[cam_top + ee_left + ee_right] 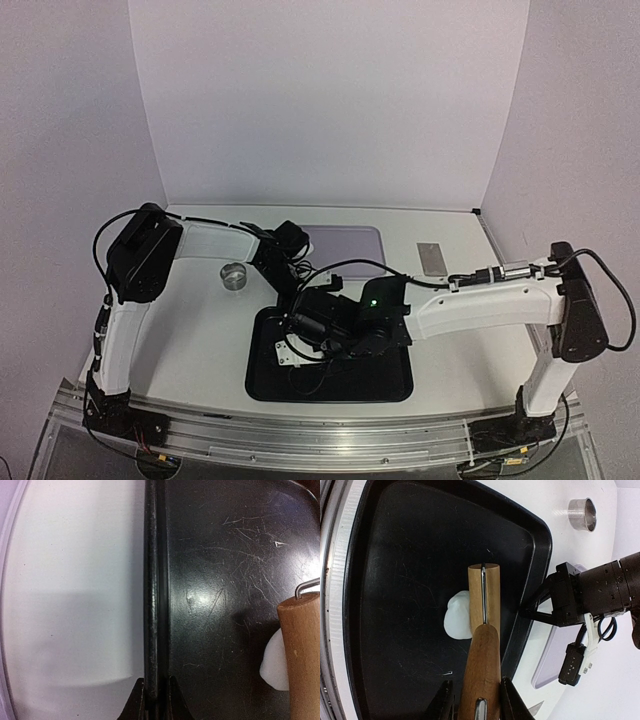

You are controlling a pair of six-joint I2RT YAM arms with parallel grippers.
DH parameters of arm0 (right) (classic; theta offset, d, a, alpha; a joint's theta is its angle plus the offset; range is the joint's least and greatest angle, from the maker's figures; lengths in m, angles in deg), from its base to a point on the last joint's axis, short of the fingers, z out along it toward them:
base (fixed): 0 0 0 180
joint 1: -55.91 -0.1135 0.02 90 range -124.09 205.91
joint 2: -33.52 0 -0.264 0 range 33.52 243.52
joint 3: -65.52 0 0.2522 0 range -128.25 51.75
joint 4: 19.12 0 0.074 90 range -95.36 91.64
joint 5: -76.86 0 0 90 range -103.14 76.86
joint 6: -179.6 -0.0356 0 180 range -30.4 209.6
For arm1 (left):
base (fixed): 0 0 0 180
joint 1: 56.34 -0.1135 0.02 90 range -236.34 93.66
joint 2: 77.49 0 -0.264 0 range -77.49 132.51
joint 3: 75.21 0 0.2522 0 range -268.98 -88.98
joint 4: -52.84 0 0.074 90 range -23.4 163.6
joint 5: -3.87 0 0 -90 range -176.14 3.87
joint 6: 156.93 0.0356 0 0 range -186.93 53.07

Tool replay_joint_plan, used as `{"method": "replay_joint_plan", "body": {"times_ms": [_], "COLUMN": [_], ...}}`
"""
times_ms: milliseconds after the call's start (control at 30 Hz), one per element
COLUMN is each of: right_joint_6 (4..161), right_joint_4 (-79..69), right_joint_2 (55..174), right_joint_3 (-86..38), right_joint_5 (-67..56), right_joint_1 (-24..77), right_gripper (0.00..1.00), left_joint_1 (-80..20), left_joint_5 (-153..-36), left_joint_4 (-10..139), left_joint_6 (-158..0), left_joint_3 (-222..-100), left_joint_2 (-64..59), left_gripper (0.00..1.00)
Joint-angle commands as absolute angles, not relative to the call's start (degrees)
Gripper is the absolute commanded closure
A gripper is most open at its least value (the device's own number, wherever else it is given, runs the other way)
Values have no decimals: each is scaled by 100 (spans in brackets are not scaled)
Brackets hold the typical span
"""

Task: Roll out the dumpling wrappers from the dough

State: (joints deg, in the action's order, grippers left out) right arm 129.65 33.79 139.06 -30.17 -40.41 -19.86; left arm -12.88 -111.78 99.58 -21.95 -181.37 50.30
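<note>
Since the black tray (405,580) is the biggest thing here, hold it steady first: left gripper (156,690) is almost fully closed, pinching the tray's rim. Right gripper (477,695) is partly closed, clamped around the handle of the wooden roller (491,600). The roller barrel sits on the edge of the dough (457,622), a small white lump mid-tray. To roll well: press evenly, use short strokes across the lump, and hold the rim clamped. Metal ring (582,514) stands on the table (530,500), off the tray. No dumpling wrappers visible.

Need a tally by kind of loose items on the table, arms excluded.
black rectangular tray: 1
white dough lump: 1
wooden rolling pin: 1
small metal ring: 1
pale purple mat: 1
flat grey metal rectangle: 1
Total: 6
</note>
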Motion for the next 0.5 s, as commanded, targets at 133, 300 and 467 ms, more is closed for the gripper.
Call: {"method": "replay_joint_plan", "body": {"times_ms": [133, 300, 467], "right_joint_6": [12354, 12574, 12669], "right_joint_4": [4209, 4187, 4111], "right_joint_2": [13549, 13970, 14185], "right_joint_3": [-2421, -2818, -3016], "right_joint_5": [-3812, -3887, -3825], "right_joint_1": [-2301, -2137, -2045], "right_gripper": [100, 100, 100], "left_joint_1": [-1257, -1250, -1247], "left_joint_5": [-10251, -10179, -10207], "left_joint_4": [9697, 9701, 9692], "left_joint_6": [-1698, -1645, -1679], "left_joint_3": [-18265, -18258, -18245], "left_joint_2": [5166, 5167, 5142], "left_gripper": [100, 100, 100]}}
